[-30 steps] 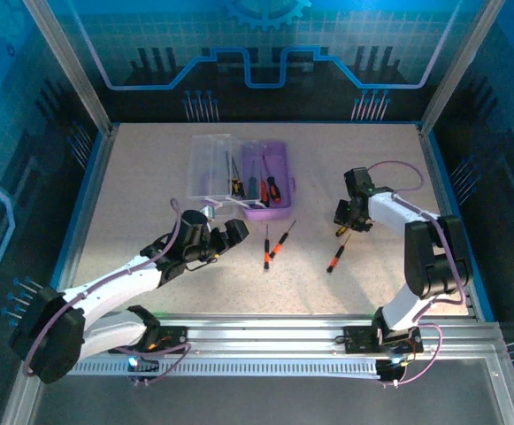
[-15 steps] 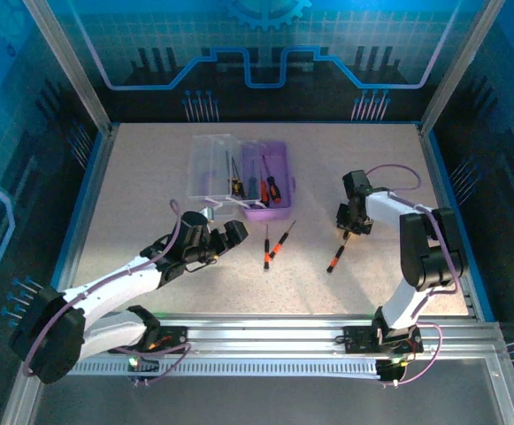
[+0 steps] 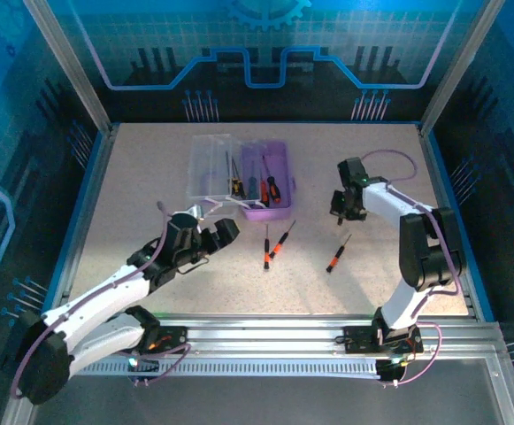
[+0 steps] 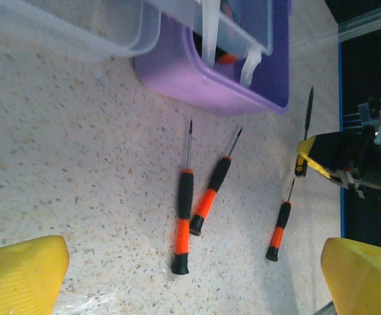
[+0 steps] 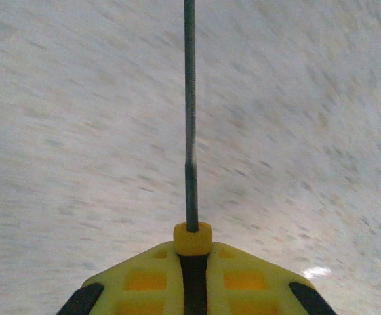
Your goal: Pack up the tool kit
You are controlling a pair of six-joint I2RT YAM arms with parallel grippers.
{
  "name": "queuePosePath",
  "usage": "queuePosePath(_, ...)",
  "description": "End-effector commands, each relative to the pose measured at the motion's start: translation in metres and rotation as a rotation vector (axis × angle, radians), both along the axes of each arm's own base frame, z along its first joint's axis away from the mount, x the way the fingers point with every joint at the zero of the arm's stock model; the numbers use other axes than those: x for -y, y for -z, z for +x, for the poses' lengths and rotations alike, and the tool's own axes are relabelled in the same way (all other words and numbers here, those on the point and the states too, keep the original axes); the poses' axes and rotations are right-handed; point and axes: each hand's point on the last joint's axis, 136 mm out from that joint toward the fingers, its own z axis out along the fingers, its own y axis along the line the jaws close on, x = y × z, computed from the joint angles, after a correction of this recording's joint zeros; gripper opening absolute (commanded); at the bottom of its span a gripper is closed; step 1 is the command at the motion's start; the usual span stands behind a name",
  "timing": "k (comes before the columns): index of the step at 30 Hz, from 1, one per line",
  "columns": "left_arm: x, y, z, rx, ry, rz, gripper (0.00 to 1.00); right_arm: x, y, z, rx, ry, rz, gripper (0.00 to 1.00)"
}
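**Tool kit packing: three drivers loose, one in the claw**

Top view: speckled beige table [image 3: 141, 190] inside a blue-lit enclosure [image 3: 35, 115]. One purple case [image 3: 272, 205] sits open, its clear lid [image 3: 210, 164] flopped left, with a few drivers inside it. Three loose screwdrivers [image 3: 267, 248] lie just in front of the case. The left gripper [image 3: 214, 226] gapes wide and empty by the case's front-left corner. The right gripper [image 3: 343, 211] is off to the case's right.

Left wrist: three loose ones again, in front of the case.

Right wrist: yellow fingers [image 5: 242, 275] pinched tight on one yellow-collared screwdriver [image 5: 189, 131] over a blurry table.
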Motion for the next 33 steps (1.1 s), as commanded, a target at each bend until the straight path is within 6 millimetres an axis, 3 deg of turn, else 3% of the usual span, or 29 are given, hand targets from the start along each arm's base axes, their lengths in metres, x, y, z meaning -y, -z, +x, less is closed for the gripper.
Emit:
queuePosePath(1, -0.044, 0.01, -0.004, -0.006, -0.147, 0.144, 0.99, -0.054, -0.053, 0.021, 0.13, -0.135, 0.033, 0.11)
queuePosePath(4, -0.073, 0.01, -0.01, -0.007, -0.27, 0.189, 0.99, -0.107, -0.07, 0.033, 0.149, -0.244, 0.061, 0.11)
queuePosePath(9, -0.089, 0.006, -0.023, 0.02, -0.322, 0.183, 0.99, -0.194, -0.083, 0.044, 0.156, -0.404, 0.175, 0.11)
queuePosePath(13, -0.099, 0.008, -0.033, 0.01, -0.346, 0.185, 0.99, -0.237, -0.082, 0.053, 0.145, -0.476, 0.186, 0.11)
queuePosePath(19, -0.107, 0.012, -0.043, 0.006, -0.36, 0.191, 0.99, -0.261, -0.063, 0.061, 0.089, -0.522, 0.184, 0.12)
queuePosePath(27, -0.098, 0.008, -0.039, 0.04, -0.322, 0.153, 0.99, -0.26, -0.053, 0.058, 0.06, -0.521, 0.172, 0.15)
queuePosePath(31, -0.095, 0.007, -0.037, 0.04, -0.314, 0.151, 0.99, -0.26, -0.056, 0.056, 0.058, -0.515, 0.18, 0.28)
queuePosePath(33, -0.093, 0.006, -0.036, 0.039, -0.306, 0.145, 0.99, -0.259, -0.059, 0.055, 0.064, -0.518, 0.183, 0.29)
